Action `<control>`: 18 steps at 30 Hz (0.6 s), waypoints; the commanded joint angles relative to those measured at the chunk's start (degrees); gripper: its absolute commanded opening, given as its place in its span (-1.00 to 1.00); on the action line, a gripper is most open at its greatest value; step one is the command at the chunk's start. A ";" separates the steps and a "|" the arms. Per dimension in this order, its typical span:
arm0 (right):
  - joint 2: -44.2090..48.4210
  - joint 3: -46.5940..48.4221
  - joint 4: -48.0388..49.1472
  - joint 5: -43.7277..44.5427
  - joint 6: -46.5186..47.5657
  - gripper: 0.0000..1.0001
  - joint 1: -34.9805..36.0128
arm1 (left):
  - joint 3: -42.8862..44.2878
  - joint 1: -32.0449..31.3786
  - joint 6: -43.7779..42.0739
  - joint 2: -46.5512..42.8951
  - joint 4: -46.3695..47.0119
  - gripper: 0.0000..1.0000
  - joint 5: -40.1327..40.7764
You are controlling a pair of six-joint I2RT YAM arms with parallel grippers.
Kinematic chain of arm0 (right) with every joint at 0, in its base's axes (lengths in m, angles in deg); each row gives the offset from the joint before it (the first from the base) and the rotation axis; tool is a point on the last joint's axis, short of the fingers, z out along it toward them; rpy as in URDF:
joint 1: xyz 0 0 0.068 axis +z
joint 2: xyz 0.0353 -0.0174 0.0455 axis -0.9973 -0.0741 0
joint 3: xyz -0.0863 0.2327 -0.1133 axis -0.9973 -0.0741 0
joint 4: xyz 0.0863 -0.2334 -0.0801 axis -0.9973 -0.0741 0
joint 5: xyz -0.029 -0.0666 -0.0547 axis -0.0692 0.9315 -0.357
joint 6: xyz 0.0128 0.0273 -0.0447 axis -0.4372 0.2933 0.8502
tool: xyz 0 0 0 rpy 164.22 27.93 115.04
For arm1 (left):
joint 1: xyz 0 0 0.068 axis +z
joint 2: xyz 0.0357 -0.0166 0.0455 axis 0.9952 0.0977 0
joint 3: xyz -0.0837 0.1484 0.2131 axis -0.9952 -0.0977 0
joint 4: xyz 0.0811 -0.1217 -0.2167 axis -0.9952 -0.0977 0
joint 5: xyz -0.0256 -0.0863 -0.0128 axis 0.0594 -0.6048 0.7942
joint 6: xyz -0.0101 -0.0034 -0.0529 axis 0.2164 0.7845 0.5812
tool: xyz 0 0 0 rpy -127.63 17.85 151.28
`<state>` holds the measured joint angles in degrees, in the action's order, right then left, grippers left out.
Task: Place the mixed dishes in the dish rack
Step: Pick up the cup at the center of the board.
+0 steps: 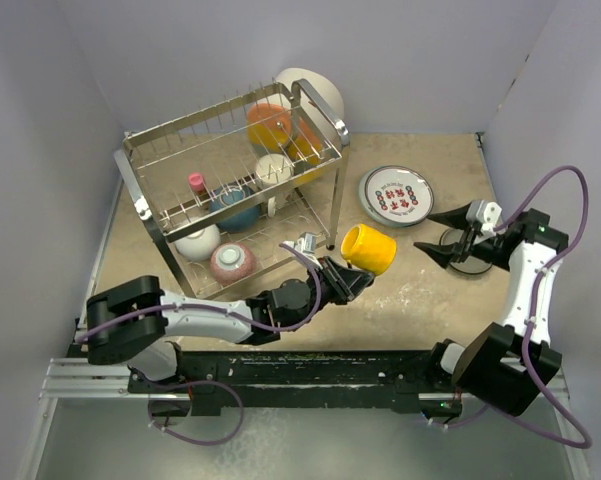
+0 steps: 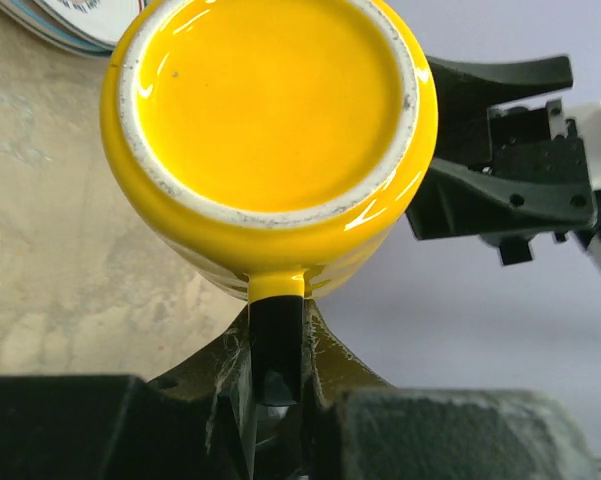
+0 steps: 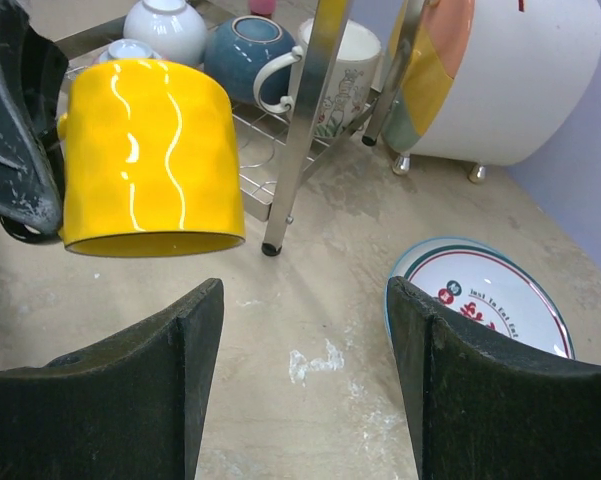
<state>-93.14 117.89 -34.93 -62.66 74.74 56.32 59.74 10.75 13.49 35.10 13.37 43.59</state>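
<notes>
Top external view: yellow cup held by its handle over the desk.
Left gripper pinches the handle (cup tipped sideways) at 4 o'clock from the dish rack; right gripper gapes wide, empty, at the cup's 3 o'clock, beside the red-lettered plate.

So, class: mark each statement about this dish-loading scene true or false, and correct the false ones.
The left end effector grips the yellow cup by its handle. True.
The right end effector is shut on a plate. False: the right end effector is open, holding nothing.
The red-lettered plate lies on the table, outside the dish rack. True.
The dark blue bowl sits on the table. False: the dark blue bowl is in the rack.
</notes>
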 commanded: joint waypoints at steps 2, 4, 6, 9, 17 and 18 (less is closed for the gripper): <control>0.40 2.02 -1.60 -1.99 -0.35 0.37 -0.93 | 2.77 -0.44 -18.82 -6.66 -4.38 -1.00 -0.92; 0.34 2.02 -1.57 -1.99 -0.37 0.37 -1.18 | 3.20 -0.44 -23.69 -7.88 -7.97 -1.00 -1.18; 0.31 1.91 -1.56 -2.07 -0.26 0.37 -1.39 | 3.74 -0.49 -28.55 -9.21 -11.49 -1.00 -1.48; 0.22 1.85 -1.47 -2.08 -0.28 0.37 -1.50 | 4.92 -0.53 -35.84 -11.48 -17.82 -1.00 -1.47; -0.04 1.71 -1.54 -2.25 -0.07 0.37 -1.75 | 9.51 -0.53 -51.44 -16.29 -34.90 -1.00 0.15; -0.07 1.68 -1.52 -2.25 0.01 0.37 -1.77 | 10.12 -0.53 -52.85 -16.61 -37.04 -1.00 0.71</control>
<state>-93.20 117.89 -34.91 -62.66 74.76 54.92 64.13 10.44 -28.49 22.95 -19.81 42.59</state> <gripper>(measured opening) 0.688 0.189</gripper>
